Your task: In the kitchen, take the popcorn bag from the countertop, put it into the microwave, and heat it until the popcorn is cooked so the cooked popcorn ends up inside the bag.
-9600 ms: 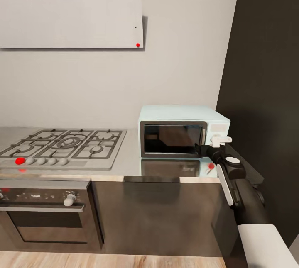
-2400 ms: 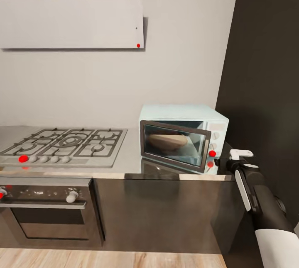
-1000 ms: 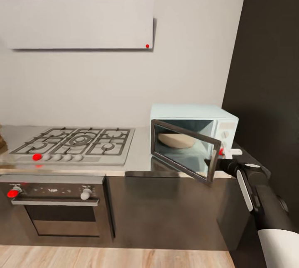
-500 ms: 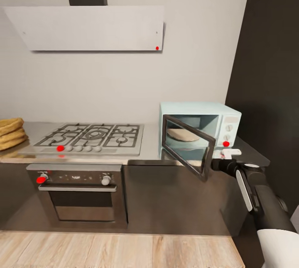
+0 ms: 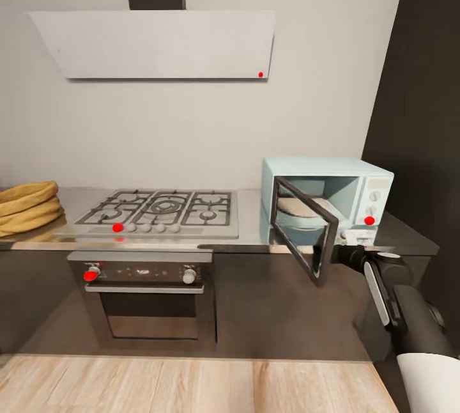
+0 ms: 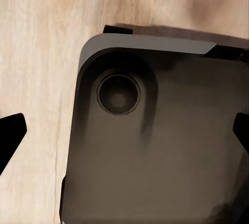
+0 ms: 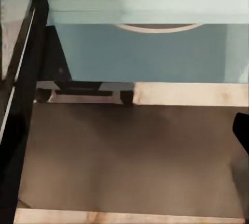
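Observation:
The pale mint-blue microwave (image 5: 370,178) stands at the right end of the countertop (image 5: 249,213). Its glass door (image 5: 303,231) is swung wide open, and a pale round turntable plate (image 5: 299,207) lies inside. My right gripper (image 5: 342,254) hangs open just beside the door's free edge; the right wrist view shows the microwave's open front and the door (image 7: 21,78). The tan-yellow popcorn bag (image 5: 27,207) sits on the countertop at the far left. No popcorn is visible. My left gripper (image 6: 124,130) is open over the robot's dark base (image 6: 155,146).
A gas hob (image 5: 160,210) with grates lies between the bag and the microwave, with an oven (image 5: 150,295) below it and a flat grey hood (image 5: 160,44) above. A tall dark cabinet (image 5: 421,112) stands right of the microwave. Wood floor (image 5: 191,384) runs along the front.
The microwave door has gone from shut to wide open, pulled by my right gripper. The camera has backed away and shifted, which brought the popcorn bag into view at the left.

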Available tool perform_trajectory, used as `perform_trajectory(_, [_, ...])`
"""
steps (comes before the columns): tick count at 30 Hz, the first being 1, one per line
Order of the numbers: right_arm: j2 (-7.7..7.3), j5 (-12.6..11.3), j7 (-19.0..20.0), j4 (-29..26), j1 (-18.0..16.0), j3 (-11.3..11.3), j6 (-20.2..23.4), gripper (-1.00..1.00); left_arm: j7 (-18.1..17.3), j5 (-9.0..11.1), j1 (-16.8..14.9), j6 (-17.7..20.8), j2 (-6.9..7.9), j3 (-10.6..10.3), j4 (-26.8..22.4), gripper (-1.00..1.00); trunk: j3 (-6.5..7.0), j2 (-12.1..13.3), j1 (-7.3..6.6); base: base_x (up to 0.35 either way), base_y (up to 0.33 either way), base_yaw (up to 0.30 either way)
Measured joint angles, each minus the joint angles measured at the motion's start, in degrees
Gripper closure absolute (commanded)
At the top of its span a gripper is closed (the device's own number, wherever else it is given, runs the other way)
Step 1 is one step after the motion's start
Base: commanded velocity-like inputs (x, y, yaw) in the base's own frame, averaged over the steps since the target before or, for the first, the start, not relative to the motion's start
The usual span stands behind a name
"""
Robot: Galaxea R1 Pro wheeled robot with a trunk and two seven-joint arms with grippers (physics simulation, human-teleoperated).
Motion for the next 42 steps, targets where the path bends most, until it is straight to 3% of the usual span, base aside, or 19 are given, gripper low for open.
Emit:
perform_trajectory(8, [-0.65, 0.18, 6.87, -0.01, -0.01, 0.03, 0.12, -1.0, 0.0, 0.0, 0.0, 0.0, 0.03, -0.06, 0.0, -1.0, 0.0, 0.0, 0.0, 0.0, 0.274, 0.0])
perform_trajectory(11, [-3.06, 2.17, 10.57, 0.05, 0.01, -0.82, -0.33, -1.0, -0.01, 0.0, 0.01, 0.01, 0.04, -0.05, -0.02, -1.0, -0.01, 0.0, 0.0, 0.0, 0.271, 0.0])
perform_trajectory(14, [-3.97, 2.4, 12.15, 0.05, 0.02, -3.54, -0.43, -1.0, -0.01, 0.0, 0.01, 0.01, 0.0, -0.05, -0.02, -1.0, -0.01, 0.0, 0.0, 0.0, 0.265, 0.0])
perform_trajectory(17, [-4.14, 2.49, 12.17, 0.08, 0.03, -6.19, -0.43, -1.0, -0.02, 0.0, 0.01, 0.01, 0.01, -0.06, -0.03, -1.0, -0.02, 0.0, 0.0, 0.0, 0.171, 0.0])
perform_trajectory(20, [-4.22, 1.48, 11.58, 0.66, -0.03, -6.57, -0.36, -1.0, -0.03, 0.0, 0.01, 0.01, 0.04, -0.06, -0.01, -1.0, 0.0, -0.01, 0.0, 0.0, 0.028, 0.0])
perform_trajectory(24, [-4.23, 5.47, 10.23, 0.92, -0.04, -4.36, -0.71, -1.0, -0.03, 0.0, 0.01, 0.01, 0.03, -0.06, -0.01, -1.0, 0.01, -0.01, 0.0, 0.0, 0.003, 0.0])
perform_trajectory(27, [-4.21, 6.65, 9.93, 0.94, 0.0, -6.73, -0.41, -1.0, -0.03, 0.0, 0.0, 0.01, 0.02, -0.07, 0.0, -1.0, 0.0, 0.0, 0.0, 0.0, 0.0, 0.0])
perform_trajectory(31, [-4.13, 10.59, 4.8, 0.93, 0.0, -11.62, -0.74, -1.0, -0.03, 0.0, 0.0, 0.01, 0.07, -0.07, 0.0, -1.0, 0.0, 0.0, 0.0, 0.0, 0.0, 0.0])
perform_trajectory(37, [-4.07, 10.52, 4.34, 1.59, 0.0, -11.74, -0.76, -1.0, -0.03, 0.0, 0.0, 0.01, 0.07, -0.07, 0.01, -1.0, 0.0, 0.0, 0.0, 0.0, 0.0, 0.0])
perform_trajectory(39, [-3.96, 10.46, 4.38, 5.19, 0.01, -11.7, -0.77, -1.0, -0.03, 0.0, 0.0, 0.01, 0.08, -0.07, 0.0, -1.0, 0.0, 0.0, 0.0, 0.0, 0.0, 0.0])
perform_trajectory(42, [-3.68, 10.56, 4.38, 17.85, 0.02, -11.65, -3.49, -1.0, -0.03, 0.0, 0.0, 0.01, 0.08, -0.08, 0.0, -1.0, -0.01, 0.0, 0.01, 0.0, 0.0, 0.0])
